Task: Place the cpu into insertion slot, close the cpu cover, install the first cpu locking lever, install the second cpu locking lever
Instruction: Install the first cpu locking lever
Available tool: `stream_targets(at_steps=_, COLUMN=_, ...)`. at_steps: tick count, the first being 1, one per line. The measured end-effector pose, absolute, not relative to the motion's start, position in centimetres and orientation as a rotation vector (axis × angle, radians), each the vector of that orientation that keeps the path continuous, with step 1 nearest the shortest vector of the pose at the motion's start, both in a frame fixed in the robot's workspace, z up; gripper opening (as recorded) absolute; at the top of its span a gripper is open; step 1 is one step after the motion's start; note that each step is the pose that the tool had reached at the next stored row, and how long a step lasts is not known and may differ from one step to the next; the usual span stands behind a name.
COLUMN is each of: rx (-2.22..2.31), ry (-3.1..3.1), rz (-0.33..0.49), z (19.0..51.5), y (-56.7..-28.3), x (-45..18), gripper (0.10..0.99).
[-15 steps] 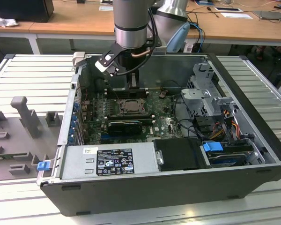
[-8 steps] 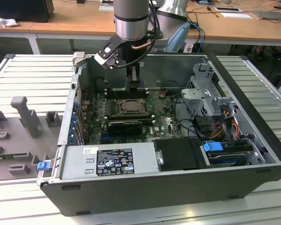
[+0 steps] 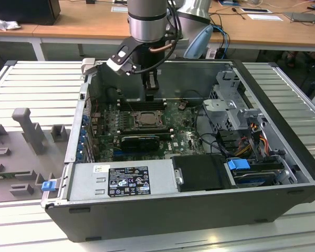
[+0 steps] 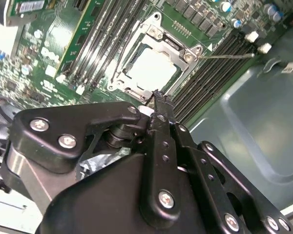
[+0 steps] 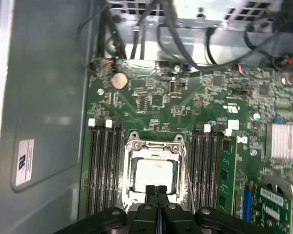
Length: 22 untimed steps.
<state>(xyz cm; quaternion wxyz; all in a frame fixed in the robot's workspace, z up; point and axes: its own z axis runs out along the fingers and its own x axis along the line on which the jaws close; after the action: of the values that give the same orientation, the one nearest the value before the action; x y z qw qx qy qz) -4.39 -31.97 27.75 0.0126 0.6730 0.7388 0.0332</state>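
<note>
The cpu [image 5: 154, 174] is a pale square plate lying in the insertion slot [image 3: 145, 119] on the green board. The silvery cpu cover [image 5: 151, 146] lies flat around it, framing the plate in its window, as the second wrist view also shows with the cpu [image 4: 154, 68] and cover [image 4: 173, 46]. A thin wire locking lever [image 4: 229, 55] sticks out sideways from the socket's corner; in the first wrist view the lever [image 5: 188, 180] runs along one side. My gripper [image 5: 156, 190] hovers just above the socket's edge, fingers pressed together and shut on nothing; its tip [image 4: 156, 97] points at the cover's rim.
Black memory slots [image 5: 102, 165] flank the socket on both sides. The grey case wall [image 5: 44, 97] stands close by. Cables [image 3: 210, 126], a drive cage [image 3: 236, 100] and the power supply [image 3: 121, 181] fill the rest of the open case.
</note>
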Motion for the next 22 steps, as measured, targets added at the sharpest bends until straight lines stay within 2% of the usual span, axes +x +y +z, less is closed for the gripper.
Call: stream_targets(at_steps=22, rx=1.502, ry=2.747, rz=0.110, z=27.73, y=-31.97, x=-4.39, gripper=0.106)
